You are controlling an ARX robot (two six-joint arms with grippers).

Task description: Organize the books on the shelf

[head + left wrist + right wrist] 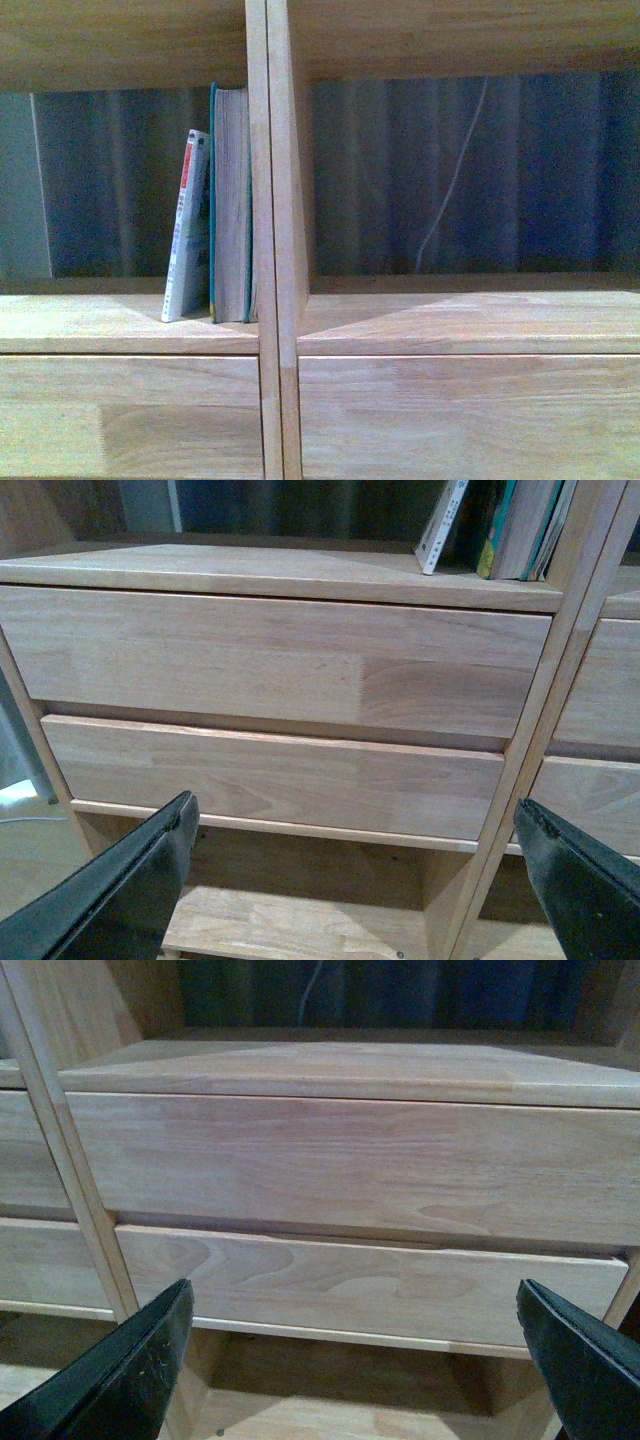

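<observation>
Two books stood in the bookcase (130,320) left compartment: white paperback (188,228) leaning on teal-green book (230,205); left gripper (355,880) and right gripper (355,1360) jaws spread, empty.

Your front view shows neither arm. In your left wrist view, the left gripper (355,880) has its 2 black fingers (120,890) spread wide, one at each lower corner of the picture, with nothing between them. Your right wrist view shows the same pose: the right gripper (355,1360) has its 2 dark fingers (120,1375) parted to the lower corners and clasps nothing. Only the finger ends show; wrists and arms are out of sight.
</observation>
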